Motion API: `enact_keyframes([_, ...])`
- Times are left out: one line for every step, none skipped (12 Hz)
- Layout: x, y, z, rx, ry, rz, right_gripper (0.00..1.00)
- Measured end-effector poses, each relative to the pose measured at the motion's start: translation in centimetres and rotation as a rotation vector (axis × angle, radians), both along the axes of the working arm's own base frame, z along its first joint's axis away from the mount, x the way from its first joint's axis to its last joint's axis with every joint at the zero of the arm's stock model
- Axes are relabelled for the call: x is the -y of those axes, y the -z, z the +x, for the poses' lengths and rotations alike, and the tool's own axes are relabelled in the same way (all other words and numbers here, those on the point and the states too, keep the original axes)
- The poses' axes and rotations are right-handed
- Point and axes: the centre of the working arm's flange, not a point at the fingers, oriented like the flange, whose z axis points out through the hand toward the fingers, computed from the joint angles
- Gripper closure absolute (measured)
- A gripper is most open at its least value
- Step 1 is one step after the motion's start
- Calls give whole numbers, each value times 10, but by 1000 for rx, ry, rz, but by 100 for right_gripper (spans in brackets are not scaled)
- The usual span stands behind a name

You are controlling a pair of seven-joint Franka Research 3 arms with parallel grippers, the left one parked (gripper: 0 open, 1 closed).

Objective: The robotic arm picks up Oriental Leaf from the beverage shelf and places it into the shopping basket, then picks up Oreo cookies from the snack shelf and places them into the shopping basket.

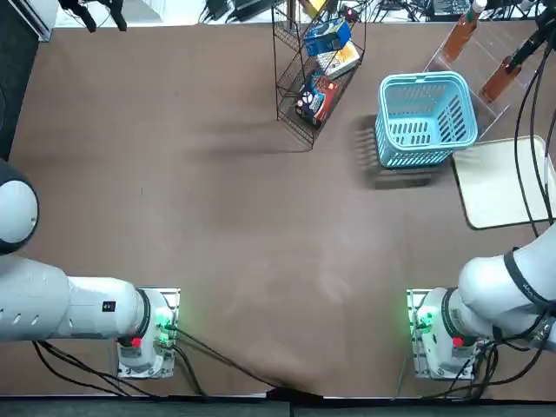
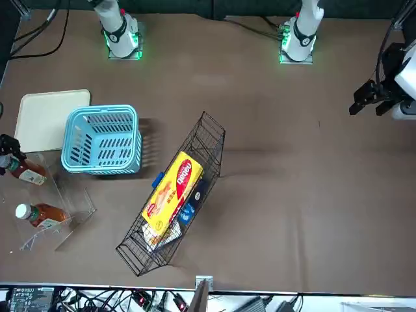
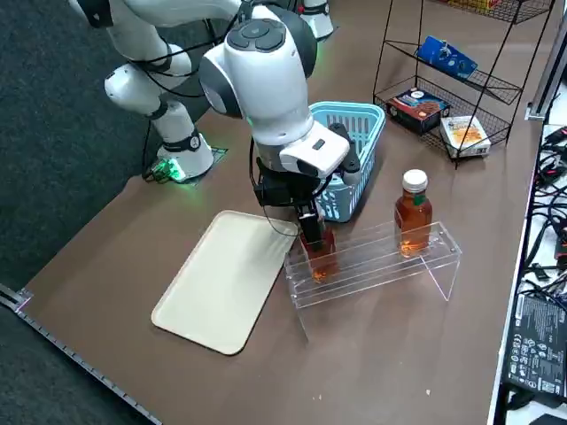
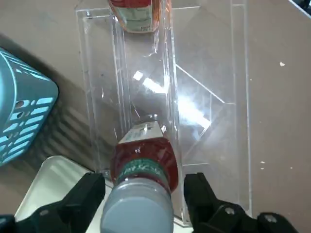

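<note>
Black two-finger right gripper [image 4: 145, 187] is spreading its fingers apart on either side of an amber-brown tea bottle with a white cap [image 4: 143, 170], visible gaps showing beside the neck. This bottle is resting in the clear acrylic slanted rack [image 3: 376, 267], and a second amber tea bottle [image 3: 413, 214] is sitting apart from it in the same rack. Nearby, the light turquoise slotted plastic basket [image 1: 426, 120] and a cream rectangular board [image 3: 226, 282] are lying on the brown table [image 1: 217, 226]. Farther out, the bright blue snack pack [image 3: 447, 57] is occupying the middle tier of the black wire rack [image 3: 485, 81].
</note>
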Motion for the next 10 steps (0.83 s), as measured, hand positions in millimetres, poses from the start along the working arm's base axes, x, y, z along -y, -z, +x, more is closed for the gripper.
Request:
enact_keyframes([-1, -1, 1, 2, -2, 0, 0])
enact_keyframes([-2, -2, 1, 3, -4, 0, 0])
enact_keyframes([-3, -2, 1, 4, -5, 0, 0])
enact_keyframes([-3, -2, 1, 4, -5, 0, 0])
enact_keyframes([-3, -2, 1, 4, -5, 0, 0])
enact_keyframes([-3, -2, 1, 5, -5, 0, 0])
enact_keyframes([-3, -3, 1, 5, -5, 0, 2])
enact_keyframes([-3, -3, 1, 5, -5, 0, 3])
enact_keyframes([-3, -3, 1, 5, -5, 0, 12])
enact_keyframes([-3, -3, 1, 5, -5, 0, 24])
